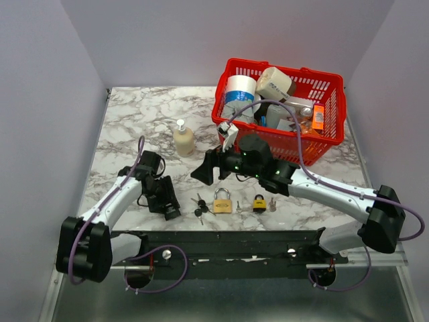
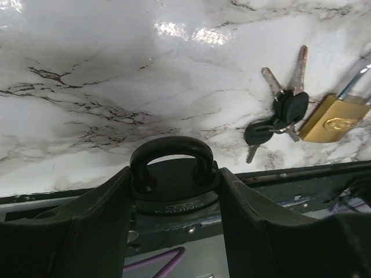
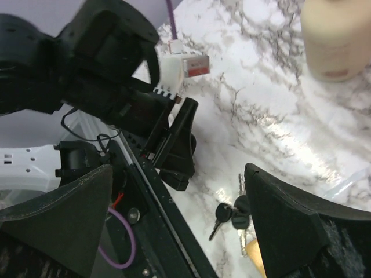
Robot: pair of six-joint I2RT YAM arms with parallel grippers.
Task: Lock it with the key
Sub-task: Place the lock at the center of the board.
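Note:
My left gripper (image 1: 170,206) is shut on a black padlock (image 2: 173,174) with its shackle closed, held low at the table's near edge; the left wrist view shows it between the fingers (image 2: 93,231). A bunch of black-headed keys (image 1: 199,205) lies on the marble just right of it, seen also in the left wrist view (image 2: 279,116) and the right wrist view (image 3: 231,212). My right gripper (image 1: 205,172) is open and empty, hovering above and behind the keys.
A brass padlock (image 1: 222,201) lies right of the keys, then a small black-and-yellow padlock (image 1: 259,202) with small keys (image 1: 272,205). A soap bottle (image 1: 183,139) stands behind the left arm. A red basket (image 1: 334,90) of items sits at the back right.

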